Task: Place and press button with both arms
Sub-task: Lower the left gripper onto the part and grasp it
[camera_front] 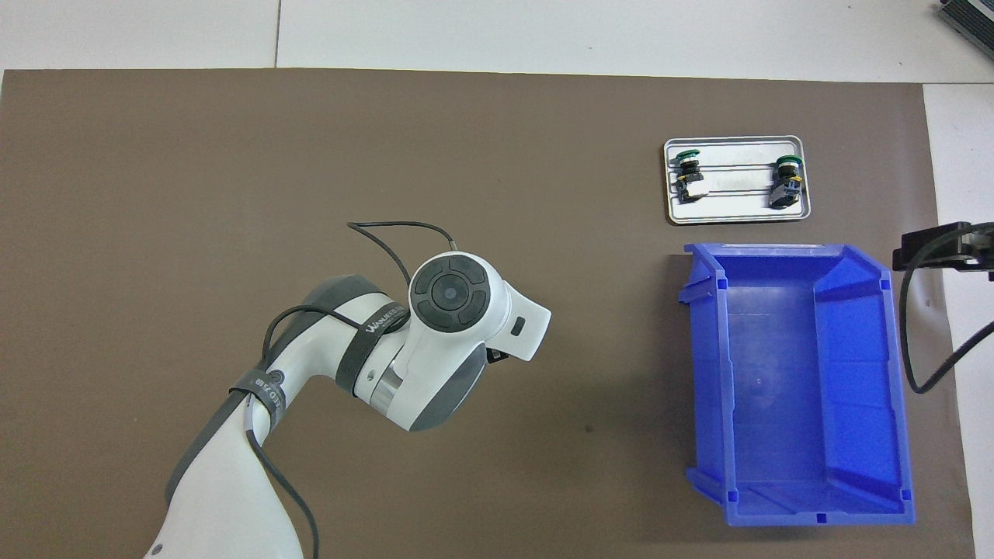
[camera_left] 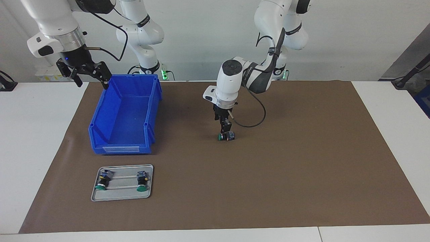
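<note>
Left gripper (camera_left: 225, 133) points straight down at mid-mat, fingertips at a button (camera_left: 226, 136) lying on its side on the brown mat (camera_left: 302, 151). Green cap points toward the right arm's end, blue-grey block toward the left arm's end. Fingers are at the button's body; cannot tell whether they are clamped on it or not. In the overhead view the left arm's wrist hides both gripper and button.

Right gripper (camera_left: 88, 75) is up in the air, fingers spread, nothing in them; it hangs over the white table (camera_left: 33, 134) beside the corner of the blue bin (camera_left: 126, 114) farthest from the robots. That arm waits.

Bin sits on the mat, well away from the left gripper toward the right arm's end. Farther from the robots than the bin, a grey tray (camera_left: 122, 196) holds two more buttons (camera_left: 103, 181) (camera_left: 142, 182), each lying down with its green cap away from the robots, apart from each other.
</note>
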